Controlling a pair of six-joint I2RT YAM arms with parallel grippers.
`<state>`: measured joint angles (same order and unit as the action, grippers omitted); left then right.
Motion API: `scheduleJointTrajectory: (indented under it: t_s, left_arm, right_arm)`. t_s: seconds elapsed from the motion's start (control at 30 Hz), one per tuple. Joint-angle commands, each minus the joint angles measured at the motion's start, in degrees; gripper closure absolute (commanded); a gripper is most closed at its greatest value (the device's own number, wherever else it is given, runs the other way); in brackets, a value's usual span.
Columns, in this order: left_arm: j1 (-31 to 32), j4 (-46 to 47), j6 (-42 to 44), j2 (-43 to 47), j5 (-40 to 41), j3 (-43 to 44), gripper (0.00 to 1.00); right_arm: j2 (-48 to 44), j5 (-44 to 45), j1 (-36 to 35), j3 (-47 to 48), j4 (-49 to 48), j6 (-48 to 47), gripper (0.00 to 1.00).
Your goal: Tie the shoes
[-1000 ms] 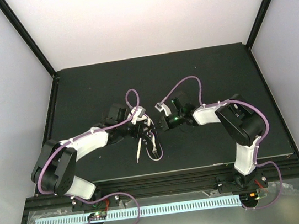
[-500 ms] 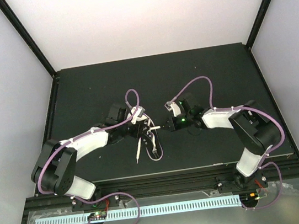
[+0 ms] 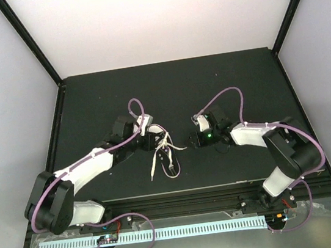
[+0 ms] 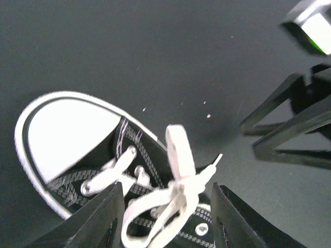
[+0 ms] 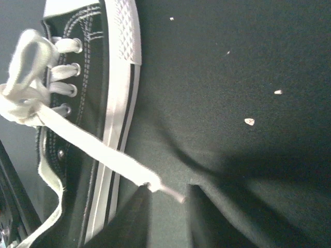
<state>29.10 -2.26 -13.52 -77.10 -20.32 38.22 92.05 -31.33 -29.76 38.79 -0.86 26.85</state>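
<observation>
Top external: sneaker (image 3: pixel 165 149) well apart from every edge of table (image 3: pixel 240 82)

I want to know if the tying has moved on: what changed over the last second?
The right gripper drew back to the right, away from the shoe, and is now open with a lace end reaching between its fingers. The left arm's elbow swung down and to the left. The left gripper drew back a little to the left and is now open beside the laces, and the shoe kept its place.
</observation>
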Motion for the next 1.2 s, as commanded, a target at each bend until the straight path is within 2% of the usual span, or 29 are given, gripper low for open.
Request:
scheduleJointTrajectory:
  t_s: [0.0, 0.13, 0.3, 0.6, 0.77, 0.87, 0.93, 1.0, 1.17]
  left_arm:
    - [-1.25, 1.28, -8.34, 2.46, 1.85, -4.54, 0.53]
    - [-1.63, 3.97, -13.40, 1.49, -0.05, -7.50, 0.57]
    - [-2.09, 4.40, -15.85, -0.83, 1.30, -8.00, 0.61]
    - [-2.73, 5.86, -16.37, -4.34, 1.22, -6.68, 0.61]
    - [-2.83, 5.96, -15.93, -6.20, 0.87, -5.58, 0.64]
    - [-2.82, 6.49, -16.02, -6.57, 0.35, -5.48, 0.68]
    - [-2.85, 6.72, -16.03, -6.65, 0.33, -5.43, 0.72]
    - [-2.89, 6.75, -15.94, -6.80, 0.36, -5.35, 0.76]
    - [-2.99, 6.65, -15.89, -6.71, 0.72, -5.35, 0.87]
  right_arm:
    - [-5.67, 2.02, 0.25, 3.12, 2.63, -1.52, 0.40]
    - [-3.84, -0.54, -1.04, 7.76, 2.30, -1.11, 0.29]
    - [2.21, -0.44, -4.95, 13.85, 1.65, 0.10, 0.24]
    - [10.73, -0.04, -7.57, 19.34, -0.36, 2.83, 0.23]
    - [13.37, -0.96, -8.22, 20.21, -1.41, 3.55, 0.26]
    - [13.98, -1.39, -8.51, 20.26, -1.53, 3.62, 0.34]
    - [14.11, -1.71, -8.51, 20.06, -1.83, 3.79, 0.43]
    - [14.12, -2.22, -8.55, 19.83, -2.38, 4.03, 0.57]
    - [14.12, -2.16, -8.56, 19.84, -3.35, 4.77, 0.77]
